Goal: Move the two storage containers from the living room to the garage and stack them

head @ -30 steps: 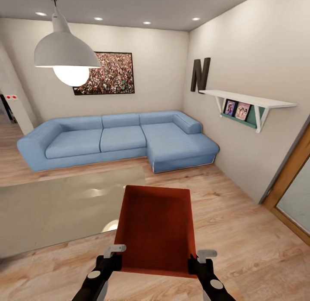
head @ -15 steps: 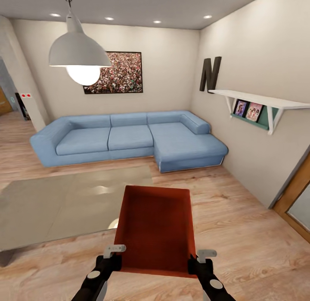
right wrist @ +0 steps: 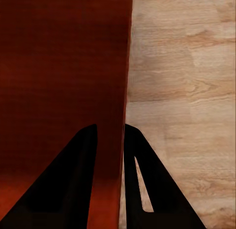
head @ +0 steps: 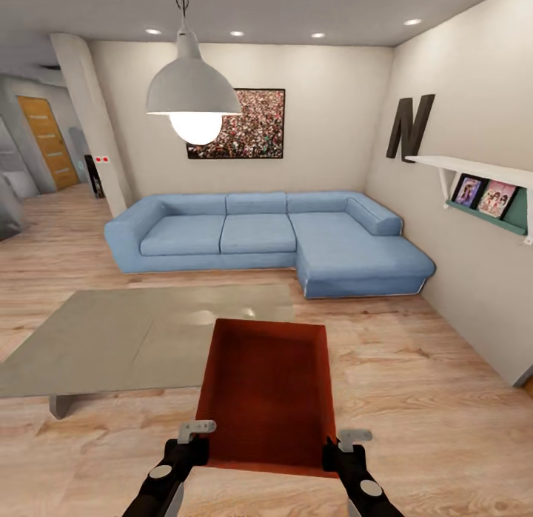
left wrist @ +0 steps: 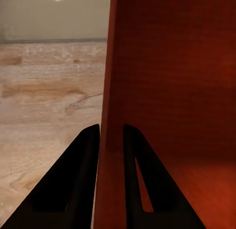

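A rust-red storage container (head: 265, 395) rides in front of the robot over the living room's wood-plank floor (head: 414, 398), the left gripper (head: 194, 432) and right gripper (head: 342, 439) each pinching a near corner wall. Both arms reach forward, low and parallel. With only thin-wall grips, a sharp turn could tilt it loose or clip the low grey table (head: 133, 339) alongside.
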Robot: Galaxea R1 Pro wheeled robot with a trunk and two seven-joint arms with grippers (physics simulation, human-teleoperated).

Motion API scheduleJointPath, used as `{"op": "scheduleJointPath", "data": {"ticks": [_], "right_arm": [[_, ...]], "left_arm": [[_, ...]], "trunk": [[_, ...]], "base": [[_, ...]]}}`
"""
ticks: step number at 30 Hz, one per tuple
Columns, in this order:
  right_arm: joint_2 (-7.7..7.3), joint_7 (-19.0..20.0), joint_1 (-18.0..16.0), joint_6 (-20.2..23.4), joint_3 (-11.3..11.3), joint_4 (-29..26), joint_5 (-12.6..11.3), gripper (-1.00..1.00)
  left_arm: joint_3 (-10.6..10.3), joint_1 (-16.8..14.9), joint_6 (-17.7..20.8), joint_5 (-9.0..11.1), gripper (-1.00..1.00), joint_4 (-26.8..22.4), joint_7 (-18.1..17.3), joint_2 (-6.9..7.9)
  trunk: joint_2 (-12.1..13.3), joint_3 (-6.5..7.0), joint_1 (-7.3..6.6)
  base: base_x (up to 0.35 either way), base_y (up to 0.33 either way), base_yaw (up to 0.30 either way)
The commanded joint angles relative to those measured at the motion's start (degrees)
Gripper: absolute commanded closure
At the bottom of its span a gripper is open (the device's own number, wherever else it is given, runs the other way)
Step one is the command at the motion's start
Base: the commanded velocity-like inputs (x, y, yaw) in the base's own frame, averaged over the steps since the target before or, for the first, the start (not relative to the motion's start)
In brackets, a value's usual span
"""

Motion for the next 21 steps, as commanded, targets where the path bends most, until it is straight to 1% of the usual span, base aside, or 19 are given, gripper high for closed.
{"op": "scheduleJointPath", "data": {"ticks": [1, 11, 21], "right_arm": [[-1.64, -0.43, -0.08, -3.50, 0.13, -0.13, -0.32, 1.00], [-1.64, -0.43, -0.07, -3.50, 0.13, -0.13, -0.33, 1.00], [-1.64, -0.36, -0.08, -3.50, 0.16, -0.13, -0.33, 1.00]], "left_arm": [[0.51, -0.01, 0.38, -0.43, 1.00, 0.02, 0.65, 0.16], [0.54, -0.01, 0.30, -0.57, 1.00, 0.02, 0.82, 0.25], [0.53, -0.01, 0.19, -0.57, 1.00, 0.02, 0.82, 0.21]], "trunk": [[-0.13, -0.15, 0.03], [-0.13, -0.31, 0.03], [-0.13, -0.31, 0.03]], "base": [[0.016, 0.266, 0.300], [0.144, 0.263, 0.300], [0.217, 0.261, 0.300]]}}
